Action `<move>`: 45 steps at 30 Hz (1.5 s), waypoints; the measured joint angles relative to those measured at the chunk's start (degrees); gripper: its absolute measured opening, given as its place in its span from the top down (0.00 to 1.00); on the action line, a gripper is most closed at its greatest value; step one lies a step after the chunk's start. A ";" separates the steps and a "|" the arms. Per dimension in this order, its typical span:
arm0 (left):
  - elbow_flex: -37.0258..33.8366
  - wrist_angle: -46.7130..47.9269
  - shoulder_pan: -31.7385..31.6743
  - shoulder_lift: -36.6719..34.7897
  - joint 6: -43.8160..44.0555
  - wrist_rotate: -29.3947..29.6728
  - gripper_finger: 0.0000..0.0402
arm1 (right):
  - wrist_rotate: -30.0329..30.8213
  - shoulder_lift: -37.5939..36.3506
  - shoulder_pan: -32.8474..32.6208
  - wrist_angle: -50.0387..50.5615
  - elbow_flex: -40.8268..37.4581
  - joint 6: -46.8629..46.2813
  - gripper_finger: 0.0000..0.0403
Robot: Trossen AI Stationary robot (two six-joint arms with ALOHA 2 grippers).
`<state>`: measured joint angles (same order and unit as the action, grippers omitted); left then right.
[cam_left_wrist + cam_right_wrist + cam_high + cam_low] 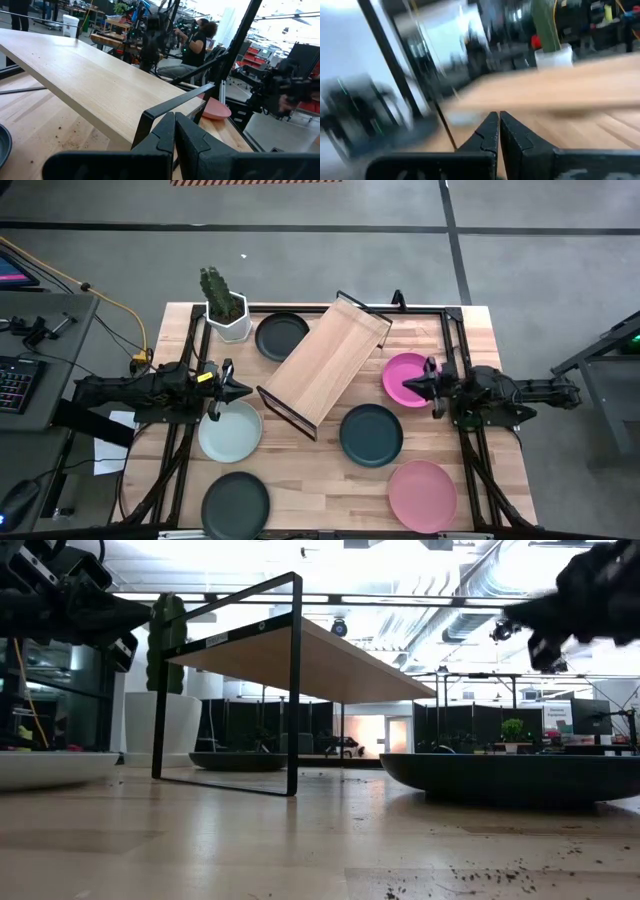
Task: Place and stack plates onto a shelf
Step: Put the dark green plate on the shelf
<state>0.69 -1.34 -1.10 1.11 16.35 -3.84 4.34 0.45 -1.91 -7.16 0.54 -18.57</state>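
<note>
In the high view the light-wood shelf [325, 365] stands on its black wire legs, set diagonally mid-table. Around it lie several plates: dark grey [282, 336], magenta [405, 378], dark teal [371, 434], light pink [422, 495], mint-white [230, 430] and another dark one [236, 505]. My left gripper [248, 390] is shut and hovers over the far edge of the mint-white plate, pointing at the shelf [100, 85]. My right gripper [407, 385] is shut and hovers over the magenta plate. In the low view both grippers [135, 618] [512, 615] stand well above the table.
A white pot with a cactus [227, 310] stands at the far left corner, beside the dark grey plate. Black frame bars [455, 350] run along the table's sides. Crumbs of soil lie on the near tabletop [480, 875]. People sit in the room beyond the table [197, 35].
</note>
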 joint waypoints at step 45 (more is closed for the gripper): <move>0.00 0.00 0.01 0.01 -0.01 0.00 1.00 | -3.92 61.75 -19.70 38.63 29.95 -76.12 0.46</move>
<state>0.69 -1.34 -1.10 1.12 16.34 -3.84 0.42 62.20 -21.61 31.46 30.48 -94.68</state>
